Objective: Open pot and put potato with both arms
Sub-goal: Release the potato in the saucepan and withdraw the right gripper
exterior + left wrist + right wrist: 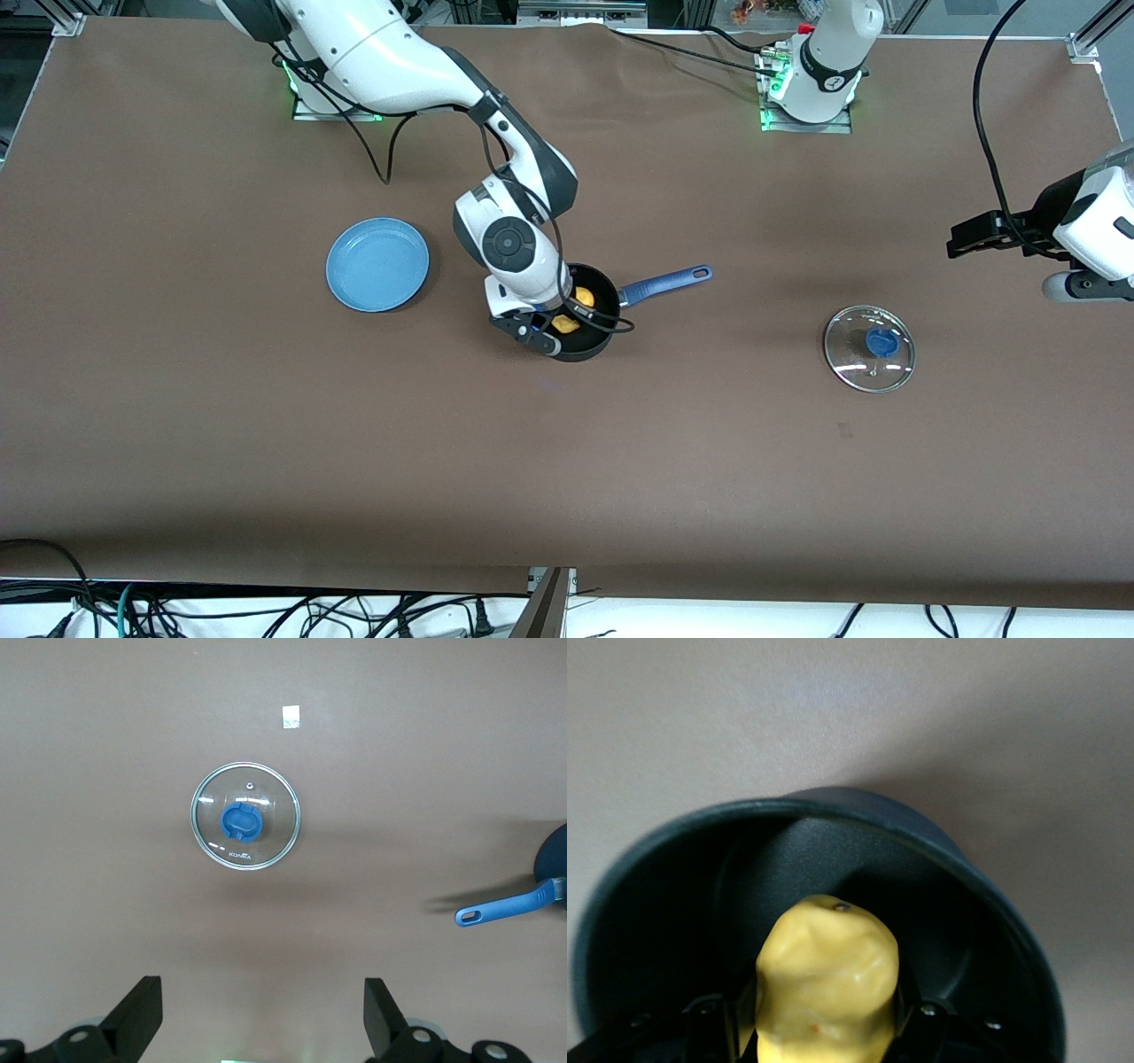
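Observation:
The black pot (592,349) with its long blue handle (669,281) stands uncovered in the middle of the table. My right gripper (551,335) reaches down into its mouth and is shut on the yellow potato (567,324). In the right wrist view the potato (828,970) sits between the dark fingers (921,1014), just above the pot's black inside (833,842). My left gripper (966,239) is open and empty, and waits high over the left arm's end of the table. In the left wrist view the left gripper (263,1019) has its fingertips (133,1014) wide apart, and the pot's handle (505,908) shows at the edge.
The clear glass lid with a blue knob (869,348) lies flat on the table between the pot and the left arm's end; it also shows in the left wrist view (245,816). A flat blue plate (377,264) lies beside the pot toward the right arm's end.

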Controlling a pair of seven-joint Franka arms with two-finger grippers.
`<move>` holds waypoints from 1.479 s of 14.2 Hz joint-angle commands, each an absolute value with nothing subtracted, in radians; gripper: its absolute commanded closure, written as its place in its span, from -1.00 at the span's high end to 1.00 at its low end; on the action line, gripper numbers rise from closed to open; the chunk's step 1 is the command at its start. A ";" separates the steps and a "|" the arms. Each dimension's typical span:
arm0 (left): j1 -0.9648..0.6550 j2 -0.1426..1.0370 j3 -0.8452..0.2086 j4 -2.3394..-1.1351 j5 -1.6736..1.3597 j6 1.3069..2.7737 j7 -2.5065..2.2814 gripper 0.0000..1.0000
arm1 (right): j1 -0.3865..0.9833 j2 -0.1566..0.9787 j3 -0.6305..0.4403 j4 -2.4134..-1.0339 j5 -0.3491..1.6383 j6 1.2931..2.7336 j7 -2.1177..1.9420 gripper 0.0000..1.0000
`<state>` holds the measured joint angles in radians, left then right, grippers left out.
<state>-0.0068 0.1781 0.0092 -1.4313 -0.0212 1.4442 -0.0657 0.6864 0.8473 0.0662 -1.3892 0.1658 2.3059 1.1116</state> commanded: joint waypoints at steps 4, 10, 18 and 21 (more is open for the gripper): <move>-0.008 0.175 0.002 -1.401 -0.012 1.427 -0.074 1.00 | 0.701 0.856 0.057 -1.347 0.112 2.278 1.120 1.00; -0.011 0.173 0.002 -1.401 -0.006 1.425 -0.077 1.00 | 0.686 0.740 0.009 -1.216 0.107 1.950 1.111 1.00; -0.012 0.173 0.002 -1.401 -0.008 1.425 -0.080 1.00 | 0.678 0.439 -0.276 -1.275 0.101 1.574 0.562 1.00; -0.012 0.173 0.002 -1.401 -0.011 1.427 -0.081 1.00 | 0.643 0.356 -0.351 -1.331 0.121 1.549 0.375 1.00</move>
<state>-0.0090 0.1781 0.0029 -1.4134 -0.0212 1.4439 -0.0704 0.6625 0.4318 -0.3307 -1.2516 0.1042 1.5552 0.4814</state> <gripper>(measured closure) 0.000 0.000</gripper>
